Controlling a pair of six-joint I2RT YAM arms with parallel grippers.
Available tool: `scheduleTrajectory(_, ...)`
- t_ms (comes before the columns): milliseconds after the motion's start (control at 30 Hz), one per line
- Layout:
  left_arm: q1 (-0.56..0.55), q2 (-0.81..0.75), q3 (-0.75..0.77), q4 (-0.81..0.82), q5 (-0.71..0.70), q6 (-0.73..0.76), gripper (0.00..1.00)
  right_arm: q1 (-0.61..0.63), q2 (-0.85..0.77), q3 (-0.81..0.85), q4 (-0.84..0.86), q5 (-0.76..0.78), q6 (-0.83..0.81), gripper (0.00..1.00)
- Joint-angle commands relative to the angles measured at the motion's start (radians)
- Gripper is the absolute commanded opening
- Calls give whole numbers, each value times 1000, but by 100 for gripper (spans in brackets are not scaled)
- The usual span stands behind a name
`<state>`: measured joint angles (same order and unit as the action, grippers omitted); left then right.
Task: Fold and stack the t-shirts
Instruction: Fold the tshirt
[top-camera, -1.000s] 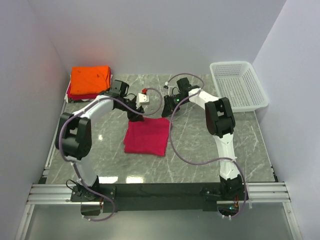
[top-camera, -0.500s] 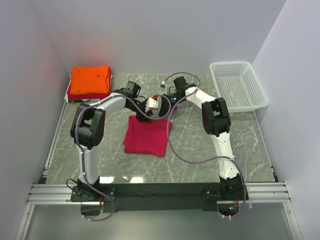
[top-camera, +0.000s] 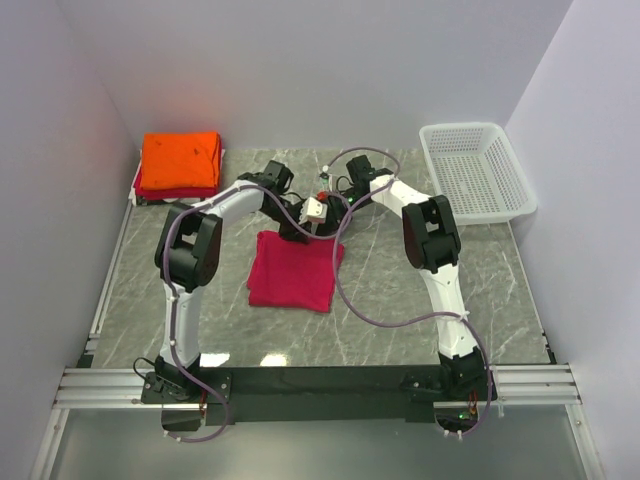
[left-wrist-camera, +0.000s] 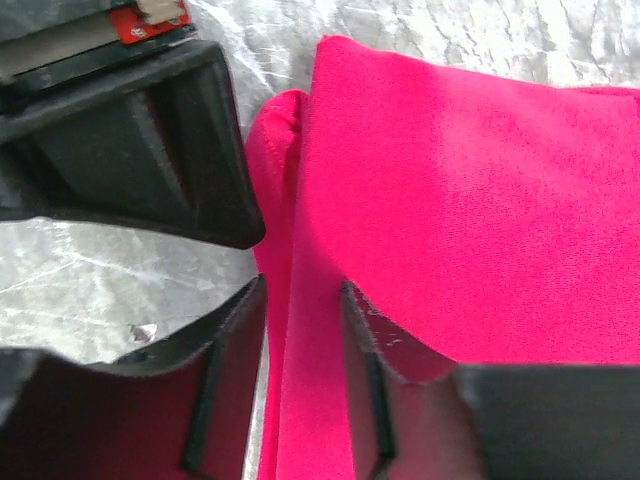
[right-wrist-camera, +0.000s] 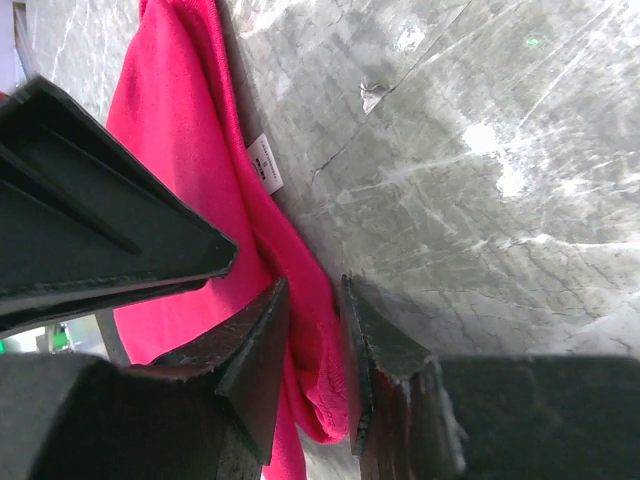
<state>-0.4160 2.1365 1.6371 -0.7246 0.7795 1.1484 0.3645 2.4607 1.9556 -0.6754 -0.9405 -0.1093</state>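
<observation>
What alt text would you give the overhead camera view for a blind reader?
Two robot arms reach in, left tool and right tool close together at the far edge of a folded crimson-pink t-shirt in the middle. Folded orange and red t-shirts are stacked at the far left; a white mesh basket stands far right.

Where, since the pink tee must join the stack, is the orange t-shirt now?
In the top view the orange t-shirt lies folded at the far left corner of the table, atop a red t-shirt, opposite the white basket at far right.
</observation>
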Motion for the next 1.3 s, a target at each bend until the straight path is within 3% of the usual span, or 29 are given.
scheduleTrajectory(0,-15,8,32,-56,-9,47,37,13,32,17,-27,-18,-15,35)
scheduleTrajectory(200,-32,30,53,-107,-51,73,40,24,46,23,-39,-11,-20,35)
scheduleTrajectory(300,-32,28,53,-102,-49,73,23,31,52,31,-56,-4,-30,33)
scheduleTrajectory(500,-17,-24,29,-49,-19,31,1,37,61,42,-65,14,-35,32)
scheduleTrajectory(867,36,-159,-17,-72,20,59,1,39,67,37,-55,22,-24,27)
scheduleTrajectory(1267,48,-76,10,-21,-16,45,1,2,17,34,23,75,62,30)
